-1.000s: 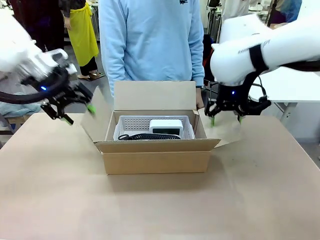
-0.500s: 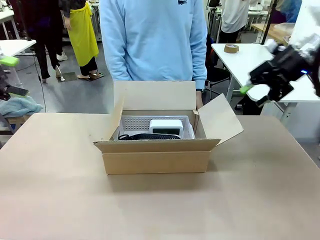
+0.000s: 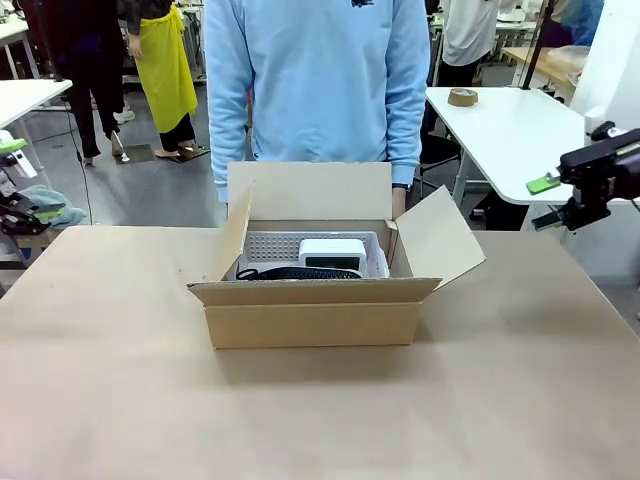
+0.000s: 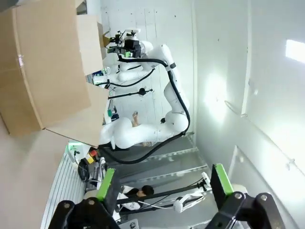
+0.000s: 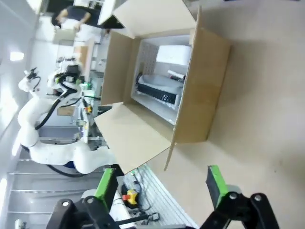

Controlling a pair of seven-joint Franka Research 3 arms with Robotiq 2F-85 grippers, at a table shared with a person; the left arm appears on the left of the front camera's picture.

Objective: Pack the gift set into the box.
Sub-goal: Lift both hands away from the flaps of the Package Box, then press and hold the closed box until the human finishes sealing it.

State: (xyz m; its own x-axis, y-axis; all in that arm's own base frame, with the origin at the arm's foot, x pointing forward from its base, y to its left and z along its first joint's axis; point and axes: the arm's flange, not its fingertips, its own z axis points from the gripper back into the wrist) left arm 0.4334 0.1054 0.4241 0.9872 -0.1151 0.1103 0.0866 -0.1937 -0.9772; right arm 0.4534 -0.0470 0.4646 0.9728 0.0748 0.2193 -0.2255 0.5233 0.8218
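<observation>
1. One tabletop [image 3: 320,420], plain tan. It takes up the whole lower part of the front view.
2. One person [image 3: 320,80] in a light blue sweatshirt, standing at the far edge right behind the box.
3. One box [image 3: 310,322]: brown corrugated cardboard, rectangular, sitting about mid-tabletop with its long side facing the robot. I count four flaps, all open. The back one stands upright, the left one stands nearly upright, the right one tilts outward, and the front one is folded out over the near wall. You can also see the box from the right wrist [image 5: 205,86] and the left wrist [image 4: 47,67].
4. One gift set [image 3: 265,245], already down inside the box and below the rim, filling almost the full width. It's an open whitish basket with perforated walls, holding a white block with a dark display toward the right, and something dark along the near side. The right wrist camera looks straight into it [image 5: 162,71]. I can't make out any lettering.
5. Two tools, two green-padded fingers each.
   - The left tool [image 4: 163,181] is spread wide with nothing between its fingers. It sits off the tabletop's left edge [image 3: 25,180].
   - The right tool [image 5: 159,183] is also spread wide with nothing in it, out past the right edge [image 3: 546,203]. Both are well apart from the box.
</observation>
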